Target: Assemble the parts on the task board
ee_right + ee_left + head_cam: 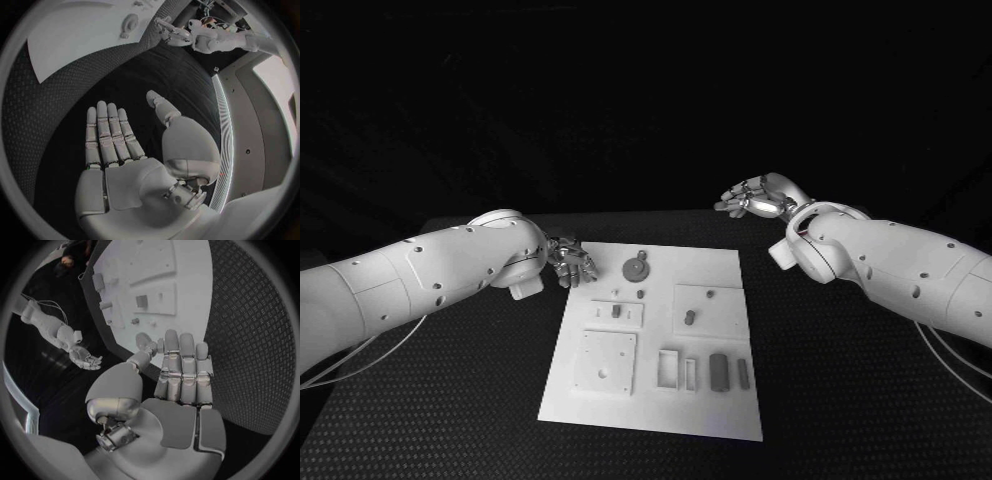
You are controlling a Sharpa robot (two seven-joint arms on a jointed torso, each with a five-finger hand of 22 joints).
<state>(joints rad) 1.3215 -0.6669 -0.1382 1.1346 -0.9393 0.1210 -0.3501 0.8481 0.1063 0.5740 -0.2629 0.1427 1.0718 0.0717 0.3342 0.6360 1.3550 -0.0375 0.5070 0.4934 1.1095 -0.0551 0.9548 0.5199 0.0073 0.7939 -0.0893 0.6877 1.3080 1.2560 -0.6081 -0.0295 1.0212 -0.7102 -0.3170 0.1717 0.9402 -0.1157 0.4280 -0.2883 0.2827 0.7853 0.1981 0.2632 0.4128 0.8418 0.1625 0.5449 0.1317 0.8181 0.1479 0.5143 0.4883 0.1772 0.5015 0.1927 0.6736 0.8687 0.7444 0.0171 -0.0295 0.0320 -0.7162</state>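
Lying just beside the left robot hand (570, 262), task board (718, 400).

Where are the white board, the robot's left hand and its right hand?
task board (718, 400), head view, bare near corner of the plate.
left hand (570, 260), head view, middle of the silver hand.
right hand (759, 196), head view, middle of the silver hand.
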